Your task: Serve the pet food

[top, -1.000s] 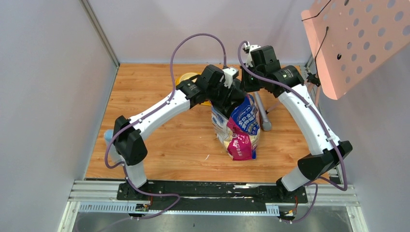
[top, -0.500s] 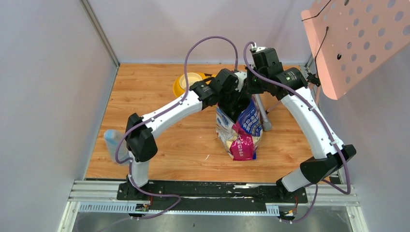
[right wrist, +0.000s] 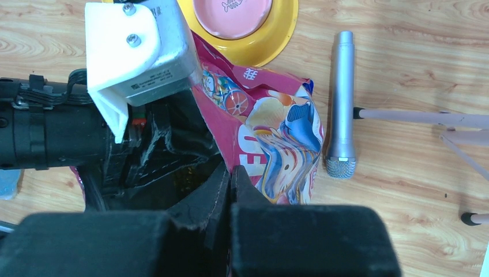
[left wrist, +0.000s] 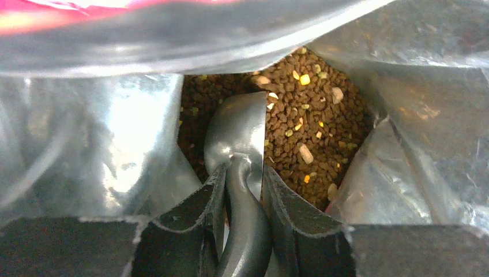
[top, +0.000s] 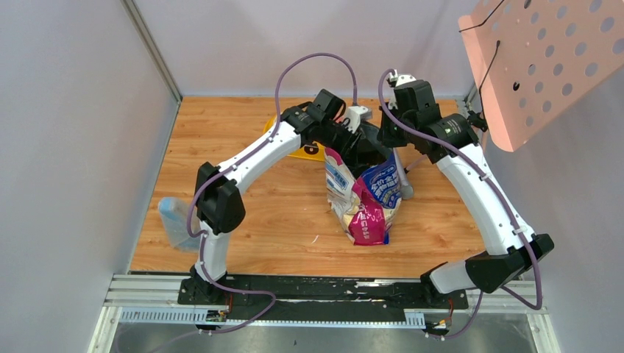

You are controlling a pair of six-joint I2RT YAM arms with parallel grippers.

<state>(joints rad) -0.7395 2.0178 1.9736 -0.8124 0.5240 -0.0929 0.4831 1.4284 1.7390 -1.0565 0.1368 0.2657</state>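
The pet food (left wrist: 311, 133) is a heap of small brown pellets with a few pale and yellow bits, lying deep inside the foil-lined bag (top: 371, 202). My left gripper (left wrist: 242, 173) reaches into the bag's mouth and is shut on the handle of a grey metal scoop (left wrist: 236, 133), whose bowl rests against the pellets. My right gripper (right wrist: 230, 173) is shut on the bag's (right wrist: 282, 138) upper rim and holds the mouth open. The bag stands upright mid-table.
A yellow bowl (right wrist: 271, 40) with a pink inside sits behind the bag, partly under the left arm. A grey cylinder (right wrist: 341, 104) lies right of the bag, beside thin stand legs (right wrist: 427, 118). A pale blue bottle (top: 173, 220) stands at the table's left edge.
The left arm swung right and went down into the bag's mouth with the scoop. The right arm shifted slightly right, still pinching the rim.
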